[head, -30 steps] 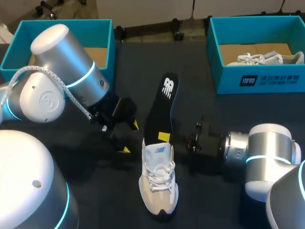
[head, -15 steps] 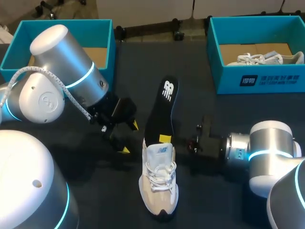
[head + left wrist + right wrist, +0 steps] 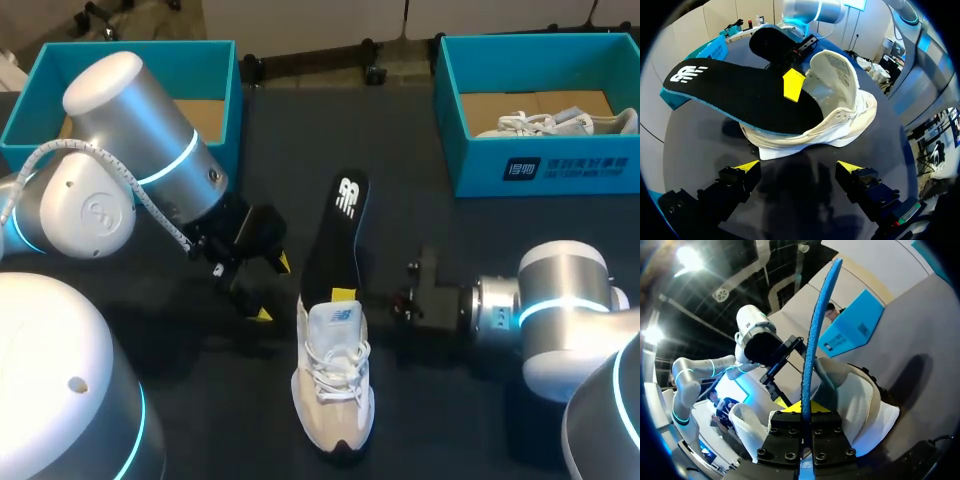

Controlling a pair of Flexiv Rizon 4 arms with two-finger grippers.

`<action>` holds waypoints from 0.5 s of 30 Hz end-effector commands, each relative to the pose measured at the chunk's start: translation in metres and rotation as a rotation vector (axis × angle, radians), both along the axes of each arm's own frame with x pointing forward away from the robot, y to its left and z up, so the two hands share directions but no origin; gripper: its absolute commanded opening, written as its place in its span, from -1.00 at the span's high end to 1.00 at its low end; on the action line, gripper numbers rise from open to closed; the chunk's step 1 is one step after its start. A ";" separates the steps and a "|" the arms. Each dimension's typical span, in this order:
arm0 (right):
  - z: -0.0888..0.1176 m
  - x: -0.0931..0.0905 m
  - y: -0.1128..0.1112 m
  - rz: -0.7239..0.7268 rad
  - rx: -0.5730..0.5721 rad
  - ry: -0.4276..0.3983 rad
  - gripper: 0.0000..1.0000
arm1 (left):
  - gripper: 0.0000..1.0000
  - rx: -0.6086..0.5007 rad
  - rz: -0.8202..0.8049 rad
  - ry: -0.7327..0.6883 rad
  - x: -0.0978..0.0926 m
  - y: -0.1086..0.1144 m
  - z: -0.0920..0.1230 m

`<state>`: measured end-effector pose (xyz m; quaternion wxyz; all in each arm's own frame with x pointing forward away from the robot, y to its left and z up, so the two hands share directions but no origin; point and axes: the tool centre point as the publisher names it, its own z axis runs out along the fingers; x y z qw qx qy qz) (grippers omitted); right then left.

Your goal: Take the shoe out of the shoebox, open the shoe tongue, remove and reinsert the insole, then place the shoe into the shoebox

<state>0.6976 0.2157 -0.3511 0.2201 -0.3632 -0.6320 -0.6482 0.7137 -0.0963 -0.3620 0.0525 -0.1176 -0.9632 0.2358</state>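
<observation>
Insole (image 3: 340, 235) was pinched by the right gripper (image 3: 345, 293), left gripper (image 3: 273, 288) spread empty — unheld shoe (image 3: 333, 385) could probably be shoved, insole buckled.

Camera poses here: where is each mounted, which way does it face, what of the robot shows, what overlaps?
Head: above and behind, looking down on the table; left gripper and right gripper either side of the shoe.
Left wrist: on the left arm, facing the shoe's side; own open gripper shows.
Right wrist: on the right arm, looking along the insole it clamps.
Shared: all three show shoe and insole.
</observation>
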 end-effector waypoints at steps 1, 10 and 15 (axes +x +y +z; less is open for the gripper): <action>-0.004 -0.006 0.003 0.057 -0.025 0.033 1.00 | -1.00 0.000 0.001 -0.002 -0.001 0.000 0.000; -0.010 -0.007 0.004 0.113 -0.052 0.071 1.00 | -1.00 0.000 0.001 -0.002 -0.001 0.000 0.000; -0.012 -0.006 0.005 0.139 -0.064 0.073 1.00 | -1.00 0.000 0.001 -0.002 -0.001 0.000 0.000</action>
